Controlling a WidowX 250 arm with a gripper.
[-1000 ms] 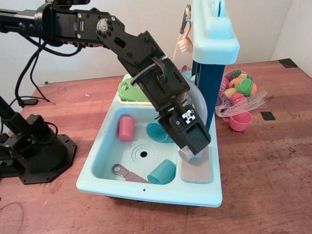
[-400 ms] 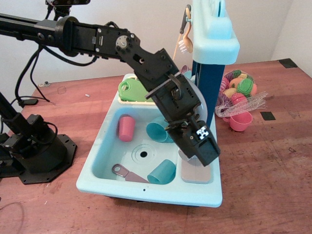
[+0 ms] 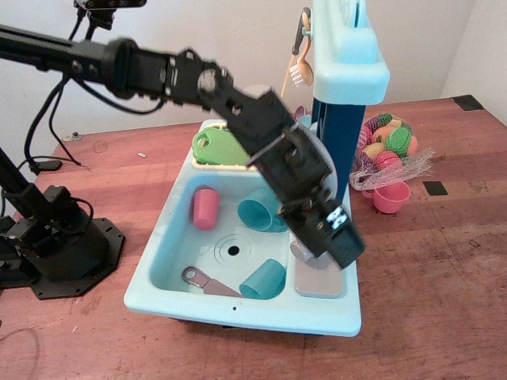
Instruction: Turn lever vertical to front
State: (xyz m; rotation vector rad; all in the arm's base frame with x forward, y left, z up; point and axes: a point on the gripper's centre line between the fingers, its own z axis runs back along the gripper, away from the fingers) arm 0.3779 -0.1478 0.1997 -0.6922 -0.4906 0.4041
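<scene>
My gripper [image 3: 331, 247] hangs low over the right rim of the light-blue toy sink [image 3: 162, 261], just above the flat grey faucet base [image 3: 318, 279]. Its black body covers the lever, so the lever is hidden. I cannot see the fingertips, or whether they hold anything. The cylindrical grey lower neck of the faucet [image 3: 299, 252] shows just left of the gripper. The pale curved spout [image 3: 325, 162] arcs up behind my arm.
In the basin lie a pink cup [image 3: 205, 208], two teal cups [image 3: 257, 214] [image 3: 264, 279] and a small spatula [image 3: 207, 281]. A green dish [image 3: 218, 146] sits behind the basin. A blue-and-teal tower [image 3: 344, 119] stands right behind it. A net bag of toy food [image 3: 388, 150] and a pink cup [image 3: 391, 196] lie to the right.
The arm has stretched out, and the gripper has moved a little right and down toward the sink's front-right corner. Nothing in the basin has moved.
</scene>
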